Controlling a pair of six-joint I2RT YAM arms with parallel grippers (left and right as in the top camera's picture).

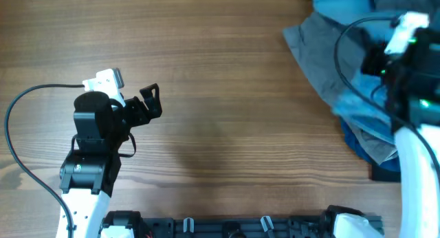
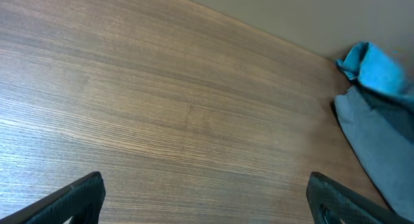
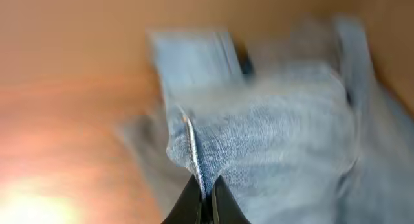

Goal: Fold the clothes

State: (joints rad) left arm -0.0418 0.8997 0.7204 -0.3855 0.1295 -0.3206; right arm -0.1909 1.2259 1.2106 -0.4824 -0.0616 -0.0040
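A heap of clothes lies at the table's far right: a grey garment, light-blue jeans and a dark-blue piece. My right gripper is shut on a seamed fold of the light-blue jeans, which hang pinched between its fingertips; the view is blurred. In the overhead view the right arm sits over the heap and hides its fingers. My left gripper is open and empty over bare wood at the left, far from the heap. Its wrist view shows the grey garment and a blue piece at the right edge.
The wooden table spreads between the two arms. A black cable loops at the left edge. A dark rail runs along the front edge.
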